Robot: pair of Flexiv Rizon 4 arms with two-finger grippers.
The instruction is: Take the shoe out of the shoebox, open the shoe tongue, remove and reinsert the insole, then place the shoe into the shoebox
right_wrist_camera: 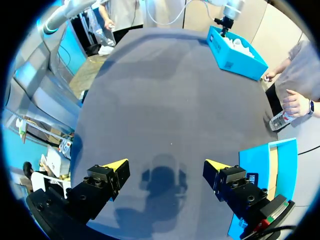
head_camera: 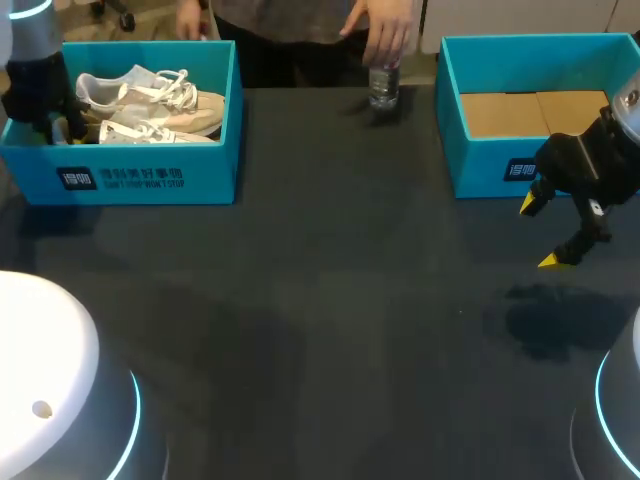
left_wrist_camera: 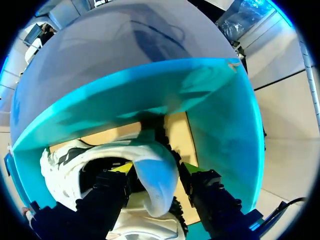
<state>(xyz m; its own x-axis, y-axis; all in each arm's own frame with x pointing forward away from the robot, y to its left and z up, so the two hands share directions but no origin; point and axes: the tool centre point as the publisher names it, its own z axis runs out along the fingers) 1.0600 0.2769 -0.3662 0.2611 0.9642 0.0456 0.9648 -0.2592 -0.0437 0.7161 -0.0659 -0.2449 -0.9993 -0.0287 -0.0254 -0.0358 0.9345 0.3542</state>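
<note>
Left gripper (left_wrist_camera: 155,169) straddles a shoe (left_wrist_camera: 150,187) in the shoebox (left_wrist_camera: 222,125) (clamped or not, I cannot tell); right gripper (right_wrist_camera: 167,167) gapes empty.

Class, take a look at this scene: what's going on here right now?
The left gripper is down in the left box, seemingly shut on the heel of a shoe, which has not yet been lifted out. The right gripper hangs open over the table beside the right box, which holds no shoe. A person's hand holds a bottle at the table's far edge.
</note>
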